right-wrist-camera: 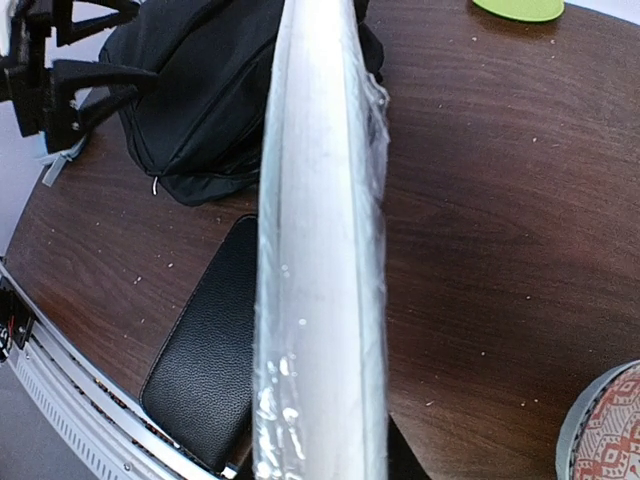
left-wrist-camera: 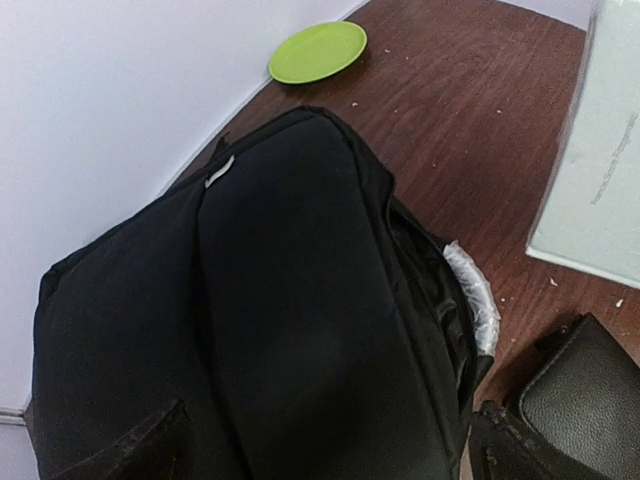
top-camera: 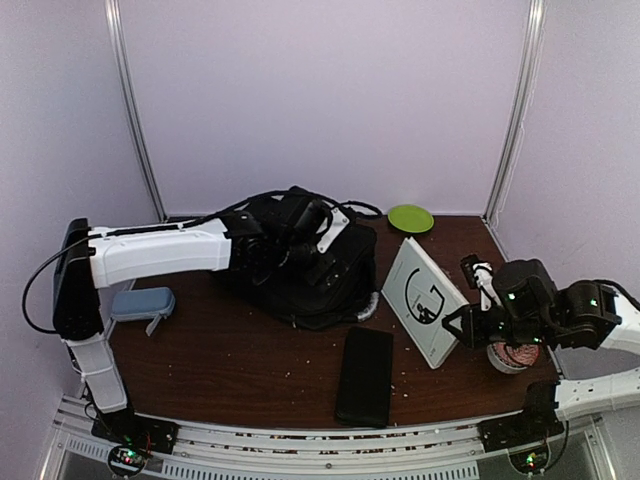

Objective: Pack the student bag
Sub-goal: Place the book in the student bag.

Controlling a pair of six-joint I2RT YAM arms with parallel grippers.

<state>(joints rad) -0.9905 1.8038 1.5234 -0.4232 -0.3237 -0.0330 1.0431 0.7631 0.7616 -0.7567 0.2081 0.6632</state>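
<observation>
The student bag (top-camera: 330, 285), large, black and soft, lies at the table's middle back and fills the left wrist view (left-wrist-camera: 300, 300). A grey padded piece (left-wrist-camera: 470, 295) shows at its right edge. My left gripper (top-camera: 305, 240) hangs right over the top of the bag. Its fingertips show at the bottom edge of its own view, spread wide, with nothing seen between them. My right gripper (top-camera: 462, 322) is shut on a white plastic-wrapped book (top-camera: 425, 300) and holds it tilted on edge, right of the bag. The book's edge (right-wrist-camera: 320, 250) hides the right fingers.
A slim black case (top-camera: 365, 375) (right-wrist-camera: 205, 370) lies near the front edge, in front of the bag. A grey pouch (top-camera: 140, 303) sits at the left. At the back right is a green plate (top-camera: 410, 218) (left-wrist-camera: 318, 50). A red-patterned bowl (top-camera: 512, 357) (right-wrist-camera: 610, 430) stands under my right arm.
</observation>
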